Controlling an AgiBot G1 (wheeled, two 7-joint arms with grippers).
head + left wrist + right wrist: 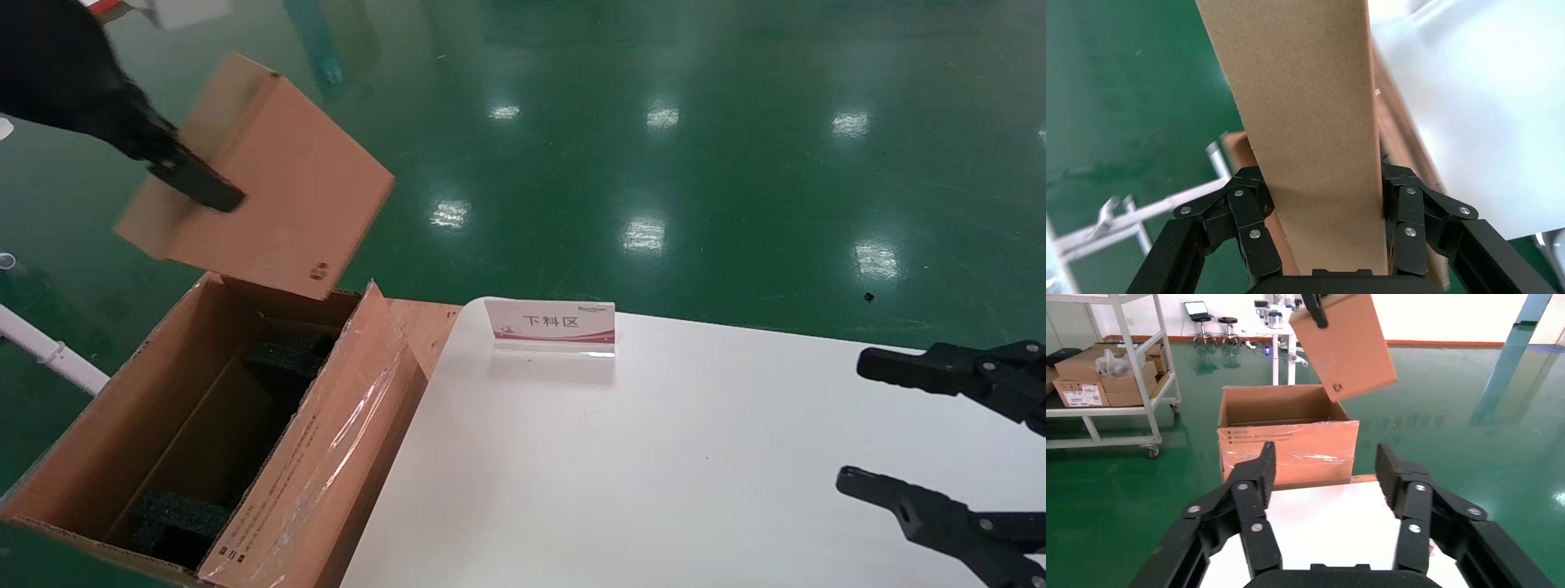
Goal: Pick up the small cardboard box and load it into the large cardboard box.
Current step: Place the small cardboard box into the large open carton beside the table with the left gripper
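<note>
Head view: left hand (192,181) grips the small cardboard box (270,180), tilted above the large cardboard box (163,425) at far left. Next: lower, release. Right hand (854,420) idles open over the surface (654,474).

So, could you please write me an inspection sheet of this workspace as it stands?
Surface: white table, bare but for a sign.
Job's things: small box held tilted in the air above the open carton; black foam inside the carton.
Clutter: sign at the table's far edge.
Grippers: left gripper shut on the small box; right gripper open over the table.
Cables: nothing seen.
Surroundings: green floor; shelf cart with boxes.
</note>
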